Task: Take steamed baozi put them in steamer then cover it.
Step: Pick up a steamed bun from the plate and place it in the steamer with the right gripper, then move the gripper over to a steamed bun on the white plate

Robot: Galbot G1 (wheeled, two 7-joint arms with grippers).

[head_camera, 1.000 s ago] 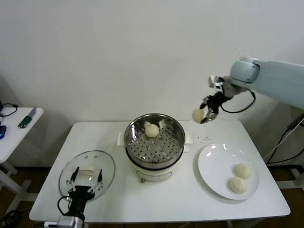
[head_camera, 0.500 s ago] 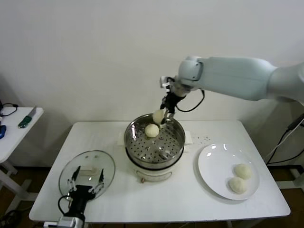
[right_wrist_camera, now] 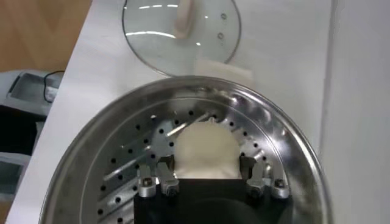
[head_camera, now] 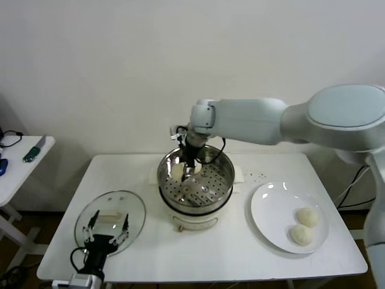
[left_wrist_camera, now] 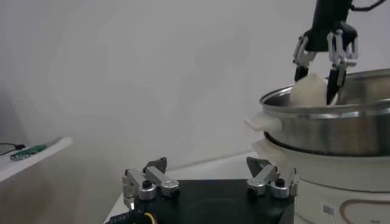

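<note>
The steamer stands mid-table, a shiny steel pot on a cream base. My right gripper reaches down into it, shut on a cream-white baozi just above the perforated tray; my arm hides the rest of the tray's far side. From the left wrist view the same baozi shows above the steamer's rim. Two more baozi lie on the white plate. The glass cover lies flat at the front left. My left gripper is parked open at its near edge.
A small side table with a green object stands off to the left. The white plate sits near the table's right front edge. A wall rises close behind the table.
My right arm has swung left from above the table's right side, carrying the baozi over the steamer and lowering it inside. The left arm has stayed put.
</note>
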